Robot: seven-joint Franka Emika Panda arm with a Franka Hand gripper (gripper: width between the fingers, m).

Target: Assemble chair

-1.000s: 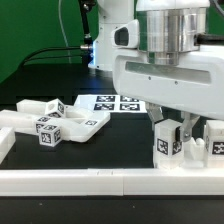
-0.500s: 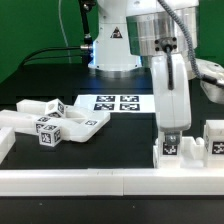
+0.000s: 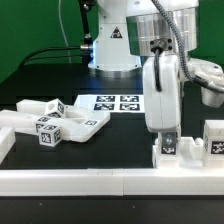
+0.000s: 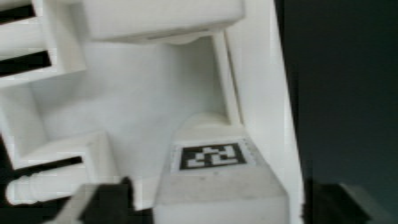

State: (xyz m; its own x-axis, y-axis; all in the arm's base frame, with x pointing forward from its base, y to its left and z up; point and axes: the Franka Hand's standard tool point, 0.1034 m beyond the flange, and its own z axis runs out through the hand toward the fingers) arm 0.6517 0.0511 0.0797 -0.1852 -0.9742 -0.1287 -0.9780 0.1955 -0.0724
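Note:
My gripper (image 3: 167, 134) stands at the exterior view's right, straight down over an upright white chair piece (image 3: 169, 146) with a square tag, beside the front rail. In the wrist view the gripper (image 4: 222, 206) has a dark finger on each side of this piece (image 4: 214, 110), whose tag (image 4: 217, 156) lies just ahead of the jaws. The jaws are opening around it. Another tagged white chair piece (image 3: 213, 140) stands further right. Several tagged chair parts (image 3: 60, 120) lie in a heap at the exterior view's left.
The marker board (image 3: 118, 103) lies flat behind the middle of the table. A long white rail (image 3: 100, 180) runs along the front edge, with a side rail (image 3: 6, 140) at the left. The robot base (image 3: 112, 45) stands at the back.
The hand has turned in place and now stands upright over the piece. In the last half second it leaned a little to the exterior view's left; the piece stays by the rail.

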